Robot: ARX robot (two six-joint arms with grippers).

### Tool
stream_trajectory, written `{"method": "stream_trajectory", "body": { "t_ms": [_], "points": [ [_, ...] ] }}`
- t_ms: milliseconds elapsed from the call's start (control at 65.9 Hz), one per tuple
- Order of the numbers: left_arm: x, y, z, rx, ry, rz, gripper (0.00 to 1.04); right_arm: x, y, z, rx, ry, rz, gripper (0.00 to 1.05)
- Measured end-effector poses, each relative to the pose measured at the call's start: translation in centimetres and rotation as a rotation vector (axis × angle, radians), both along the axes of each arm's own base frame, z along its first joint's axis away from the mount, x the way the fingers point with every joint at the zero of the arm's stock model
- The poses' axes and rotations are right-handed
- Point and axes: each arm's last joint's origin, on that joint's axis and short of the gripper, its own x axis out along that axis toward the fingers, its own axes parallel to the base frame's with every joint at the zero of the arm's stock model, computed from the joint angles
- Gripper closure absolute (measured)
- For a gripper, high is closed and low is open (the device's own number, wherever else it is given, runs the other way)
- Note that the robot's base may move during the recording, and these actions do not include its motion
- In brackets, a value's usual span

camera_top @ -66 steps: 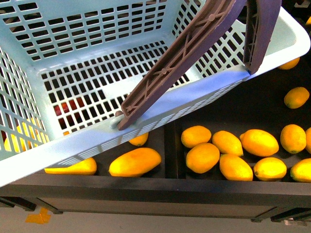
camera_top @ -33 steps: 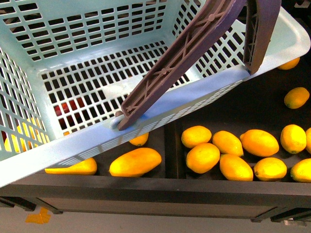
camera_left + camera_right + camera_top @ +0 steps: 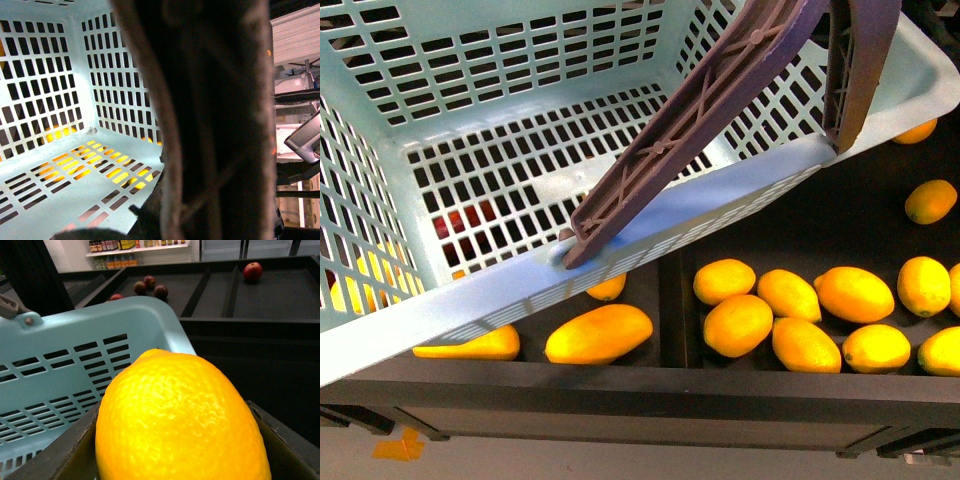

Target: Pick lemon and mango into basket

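**Lemon held beside the basket**

The right fingers are clamped on the lemon, bright yellow-orange with pebbled skin, just beside the rim of the turquoise basket. I cannot tell whether the left fingers are closed, since the blurred brown handle fills that view. The basket hangs tilted over dark trays of yellow fruit. Behind, shop shelves hold bottles.

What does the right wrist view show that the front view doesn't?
Right wrist only: the lemon held in the right tool, close up, and red fruit in far black trays. Front only: the basket's slotted floor with nothing on it, its brown handles, bins of yellow fruit below. Both: the turquoise basket, from different sides.
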Motion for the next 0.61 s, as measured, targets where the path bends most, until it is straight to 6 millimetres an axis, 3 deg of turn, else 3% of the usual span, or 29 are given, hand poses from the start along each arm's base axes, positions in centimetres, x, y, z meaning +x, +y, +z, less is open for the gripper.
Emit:
{"method": "stream_trajectory", "body": {
  "t_ms": [106,243,516,607],
  "points": [
    [0.0,0.0,0.0,0.0,0.0,0.001,1.0,-0.1,0.1,0.1,0.003,-0.001,0.003,0.07],
    [0.0,0.0,-0.2,0.001,0.007,0.001,1.01,-1.1,-1.1,1.3,0.03,-0.022,-0.039,0.09],
    [0.0,0.0,-0.3,0.004,0.007,0.001,1.01,-5.0,-6.6,4.8,0.038,-0.1,-0.305,0.09],
    [-0.1,0.0,-0.3,0.004,0.007,-0.005,1.01,-5.9,-7.2,4.4,-0.034,-0.101,-0.25,0.23]
  ]
}}
